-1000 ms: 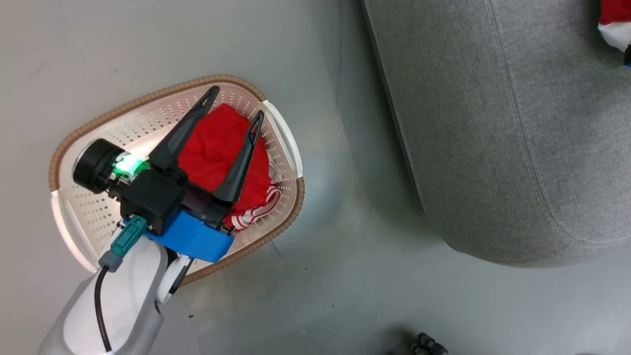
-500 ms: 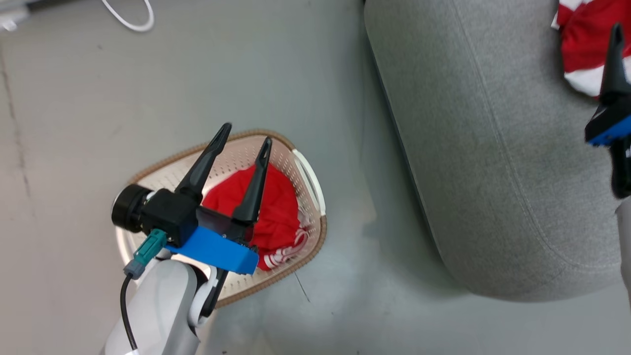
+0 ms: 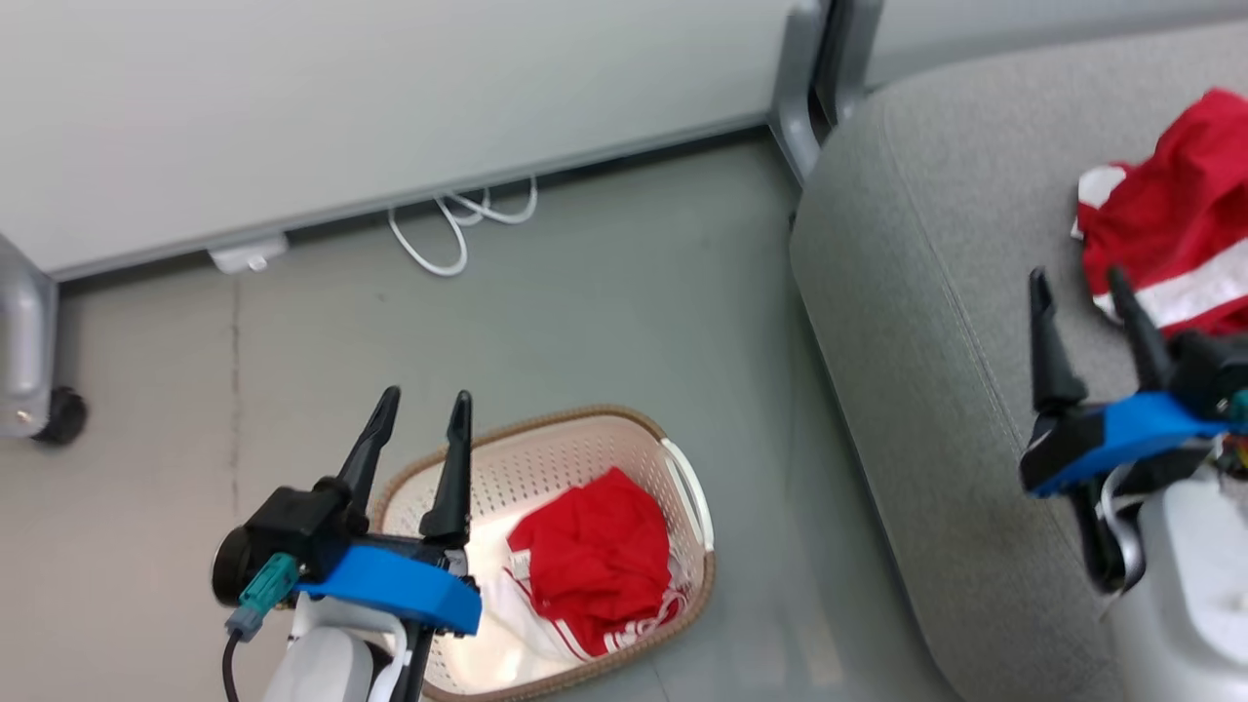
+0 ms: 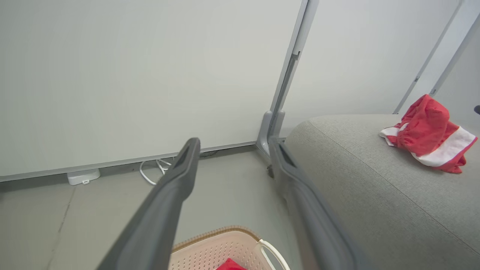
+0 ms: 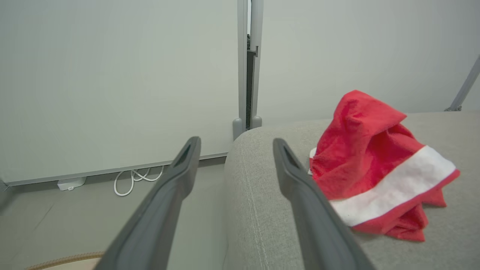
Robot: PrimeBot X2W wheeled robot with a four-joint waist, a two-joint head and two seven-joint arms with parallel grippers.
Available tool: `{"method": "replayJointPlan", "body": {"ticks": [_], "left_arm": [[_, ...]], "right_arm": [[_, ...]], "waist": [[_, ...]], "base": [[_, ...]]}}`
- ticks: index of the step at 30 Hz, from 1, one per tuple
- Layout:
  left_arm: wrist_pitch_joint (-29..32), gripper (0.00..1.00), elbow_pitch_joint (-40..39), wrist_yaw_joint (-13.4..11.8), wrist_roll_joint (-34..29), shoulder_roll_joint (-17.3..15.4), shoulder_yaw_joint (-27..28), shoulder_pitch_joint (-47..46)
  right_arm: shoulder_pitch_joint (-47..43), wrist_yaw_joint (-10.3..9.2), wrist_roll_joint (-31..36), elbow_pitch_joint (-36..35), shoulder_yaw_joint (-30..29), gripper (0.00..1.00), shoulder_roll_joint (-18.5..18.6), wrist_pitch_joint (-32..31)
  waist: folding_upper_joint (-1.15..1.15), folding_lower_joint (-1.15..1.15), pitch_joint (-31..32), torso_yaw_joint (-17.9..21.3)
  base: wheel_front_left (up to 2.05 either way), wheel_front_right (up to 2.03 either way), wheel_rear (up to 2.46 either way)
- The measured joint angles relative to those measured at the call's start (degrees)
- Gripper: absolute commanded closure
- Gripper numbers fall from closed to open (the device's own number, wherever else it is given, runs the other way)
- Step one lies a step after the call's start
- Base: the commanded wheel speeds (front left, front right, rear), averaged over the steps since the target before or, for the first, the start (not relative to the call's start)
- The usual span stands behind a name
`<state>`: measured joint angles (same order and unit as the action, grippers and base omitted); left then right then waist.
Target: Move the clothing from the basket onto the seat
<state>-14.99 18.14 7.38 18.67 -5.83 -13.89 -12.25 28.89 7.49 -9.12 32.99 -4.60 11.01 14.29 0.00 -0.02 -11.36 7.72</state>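
Head view has swung up, right tool (image 3: pixel 1075 276) (spread) now beside clothing (image 3: pixel 1170 210).

Red white-striped clothing (image 3: pixel 595 551), cream brown-rimmed basket (image 3: pixel 565 458), light grey seat (image 3: pixel 926 322).

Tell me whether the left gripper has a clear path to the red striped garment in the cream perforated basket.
Probably yes: the left gripper hangs open by the basket, and the garment lies uncovered inside.

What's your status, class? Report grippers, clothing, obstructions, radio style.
Left gripper, right gripper open, empty. One garment on seat, second garment in basket. Cable by wall, off the route.
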Motion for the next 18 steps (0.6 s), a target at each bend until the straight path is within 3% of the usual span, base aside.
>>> {"method": "replayJointPlan", "body": {"ticks": [11,18], "left_arm": [[0.0,0.0,3.1,0.0,-2.2,1.2,6.7,3.4],[0.0,0.0,4.7,0.0,-3.0,0.8,8.8,5.0]], "right_arm": [[-14.2,0.0,1.0,-11.8,2.6,0.0,-4.2,-2.4],[-20.3,0.0,1.0,-15.2,2.9,0.0,-6.5,-3.1]], "waist": [[0.0,0.0,8.5,-5.7],[0.0,0.0,11.3,-8.6]], "base": [[0.0,0.0,0.0],[0.0,0.0,0.0]]}}
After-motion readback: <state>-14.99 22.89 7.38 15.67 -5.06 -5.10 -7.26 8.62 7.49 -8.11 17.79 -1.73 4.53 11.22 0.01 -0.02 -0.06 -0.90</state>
